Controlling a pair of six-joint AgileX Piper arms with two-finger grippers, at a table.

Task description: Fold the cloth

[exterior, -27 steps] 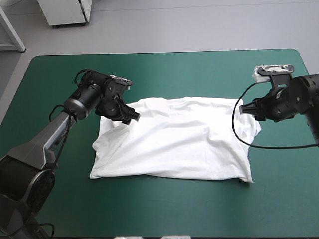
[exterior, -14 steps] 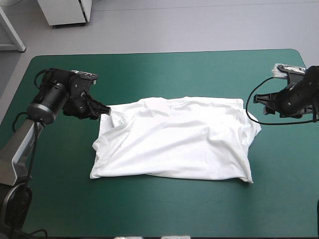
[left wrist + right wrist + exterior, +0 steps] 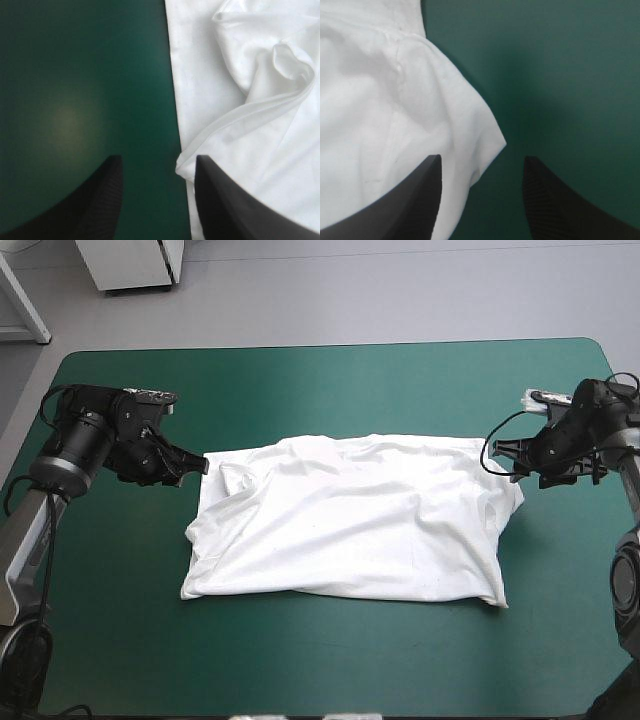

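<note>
The white T-shirt (image 3: pixel 350 525) lies flat in a rough rectangle at the middle of the table, with wrinkles along its far edge. My left gripper (image 3: pixel 197 466) hovers at the shirt's far left corner and is open. In the left wrist view the T-shirt (image 3: pixel 250 100) has a folded hem corner lying between the fingers of the left gripper (image 3: pixel 158 160), close to one of them. My right gripper (image 3: pixel 497 453) is at the far right corner, also open. In the right wrist view a rounded corner of the T-shirt (image 3: pixel 380 100) reaches into the gap of the right gripper (image 3: pixel 482 159).
The teal-green cover (image 3: pixel 320 380) runs as a wide band between the shirt and the table's far edge. Other wide bands of cover lie to the left, to the right and in front of the shirt.
My left gripper has drawn back leftward off the shirt to its far left corner. My right gripper swung out to the right, then came back toward the far right corner. The shirt has hardly shifted.
</note>
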